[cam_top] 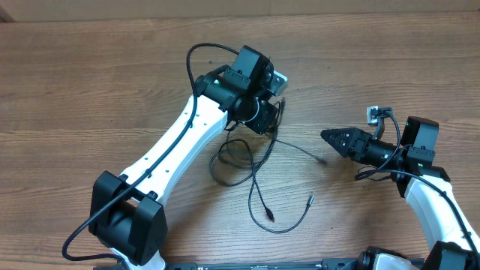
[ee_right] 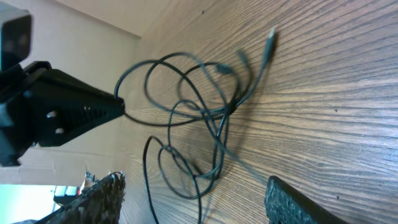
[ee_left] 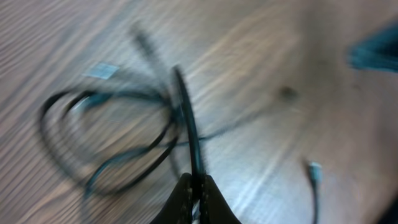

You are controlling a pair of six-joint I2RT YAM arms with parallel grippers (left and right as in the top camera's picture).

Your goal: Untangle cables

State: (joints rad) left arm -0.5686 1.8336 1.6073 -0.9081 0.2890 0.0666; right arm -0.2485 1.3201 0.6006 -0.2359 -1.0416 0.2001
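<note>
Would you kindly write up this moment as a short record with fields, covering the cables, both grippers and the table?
surface: wooden table
task items: thin black cables, in a loose tangle near the table's middle
free ends: plug ends lie on bare wood, apart from the tangle
left arm: left gripper shut on one strand of the cables, which runs up from the tangle
right arm: right gripper open, holding nothing, beside the tangle and pointing toward it
image quality: left wrist view is blurred
</note>
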